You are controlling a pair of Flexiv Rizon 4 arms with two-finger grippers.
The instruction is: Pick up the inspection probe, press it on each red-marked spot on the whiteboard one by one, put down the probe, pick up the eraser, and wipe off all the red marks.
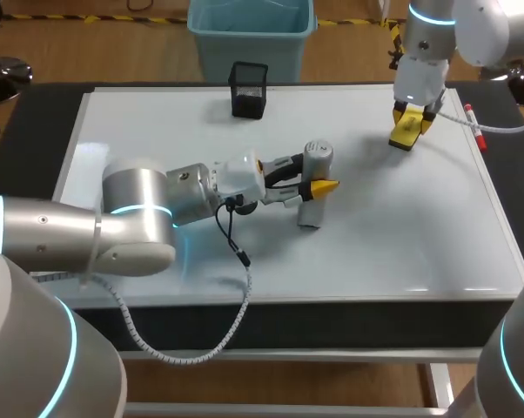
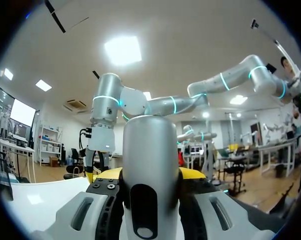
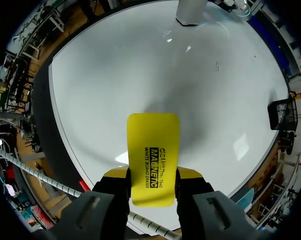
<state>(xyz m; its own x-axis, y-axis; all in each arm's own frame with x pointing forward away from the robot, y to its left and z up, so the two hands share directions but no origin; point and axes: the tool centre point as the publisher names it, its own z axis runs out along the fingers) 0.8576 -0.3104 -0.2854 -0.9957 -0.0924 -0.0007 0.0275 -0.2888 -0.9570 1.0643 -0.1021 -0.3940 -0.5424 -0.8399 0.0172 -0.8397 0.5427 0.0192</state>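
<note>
The clearest writing in sight is on the eraser (image 3: 153, 160). The right wrist view shows a block of black print running lengthwise down its yellow face. The grey probe (image 1: 318, 157) shows small lettering on its top cap, and in the left wrist view its body (image 2: 150, 170) has only a dark oval slot low on its front.

The left arm (image 1: 140, 213) comes in low from the left and lies almost level over the whiteboard (image 1: 401, 235). Its wrist is turned sideways, and its jaws are closed on the probe from both sides, yellow tips against the barrel. The probe stands upright near the middle of the board with its foot held above the white surface.

The right arm (image 1: 427, 52) drops steeply from the far right corner with its wrist pointing down. Its jaws clamp the eraser (image 1: 405, 132) by its long edges over the board's far right part, well apart from the probe. A soft shadow lies on the board (image 3: 140, 65) just ahead of the eraser.

A black mesh cup (image 1: 248, 90) stands near the board's far edge. A red-capped marker (image 1: 473, 122) lies along the board's right edge. The dark tabletop (image 1: 36, 109) frames the board.
</note>
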